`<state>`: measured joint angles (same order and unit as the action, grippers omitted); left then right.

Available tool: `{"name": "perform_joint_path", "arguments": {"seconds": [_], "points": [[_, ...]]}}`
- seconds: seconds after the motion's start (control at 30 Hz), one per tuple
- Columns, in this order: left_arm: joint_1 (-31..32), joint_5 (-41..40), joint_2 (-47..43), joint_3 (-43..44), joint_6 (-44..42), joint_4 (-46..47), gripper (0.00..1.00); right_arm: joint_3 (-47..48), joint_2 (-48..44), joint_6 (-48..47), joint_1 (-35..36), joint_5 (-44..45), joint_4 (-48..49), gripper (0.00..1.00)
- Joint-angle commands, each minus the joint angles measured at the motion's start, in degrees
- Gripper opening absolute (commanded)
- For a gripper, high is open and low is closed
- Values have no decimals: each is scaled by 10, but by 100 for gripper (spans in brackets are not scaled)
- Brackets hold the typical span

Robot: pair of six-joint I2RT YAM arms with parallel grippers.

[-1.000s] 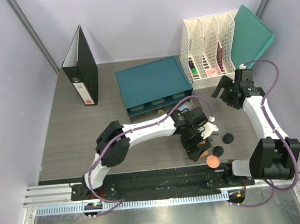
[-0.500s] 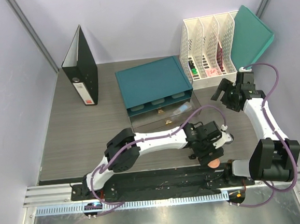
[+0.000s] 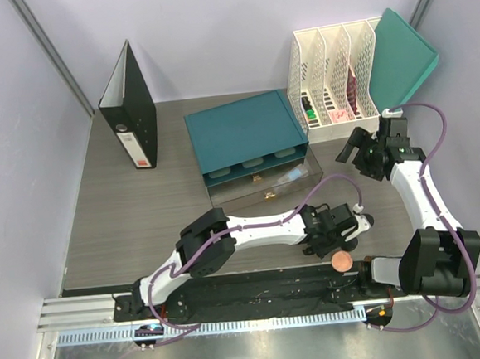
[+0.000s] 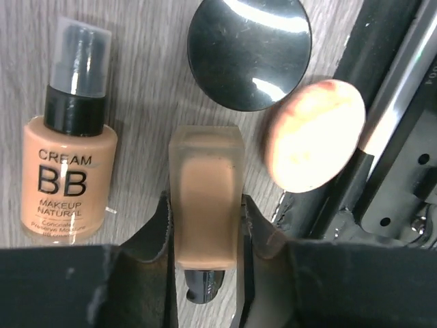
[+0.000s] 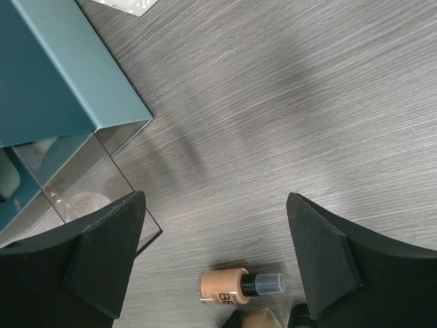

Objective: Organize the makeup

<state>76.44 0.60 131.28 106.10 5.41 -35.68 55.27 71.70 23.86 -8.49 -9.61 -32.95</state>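
Pinching the tan tube's sides with my left gripper, I am seeing its length lying along the fingers.

This is a robotics lab test cell dressed as an office desk. Plain lilac walls box in a grey wood-grain table, and two white arms are bolted to an aluminium rail at 6 o'clock. Office gear fills the far side: a black binder at 10 o'clock, a teal drawer box at 12, and a white file rack at 1.
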Motion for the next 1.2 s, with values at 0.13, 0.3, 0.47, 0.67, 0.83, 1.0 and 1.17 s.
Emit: {"name": "perform_joint_path", "arguments": {"seconds": [0.13, 0.3, 0.47, 0.67, 0.83, 1.0, 1.17], "points": [[0, -88, -68, -49, 13, -18, 0, -11, -25, -4, -3, -16, 15, 90], [0, -132, -148, -54, 3, -43, 0, -13, -26, -3, -3, -17, 17, 90], [-2, -216, -198, -14, -18, -80, 0, -12, -24, -3, -3, -19, 19, 90], [-34, -245, -241, 32, -51, -124, 0, -16, -20, -1, -3, -23, 23, 90], [-98, -235, -259, 40, -72, -141, 0, -22, -11, 0, -3, -31, 30, 90], [-154, -221, -266, 24, -71, -146, 0, -23, -5, -1, -3, -34, 33, 90], [-207, -187, -272, -5, -78, -127, 0, -26, -1, -7, -3, -36, 34, 90]]}}
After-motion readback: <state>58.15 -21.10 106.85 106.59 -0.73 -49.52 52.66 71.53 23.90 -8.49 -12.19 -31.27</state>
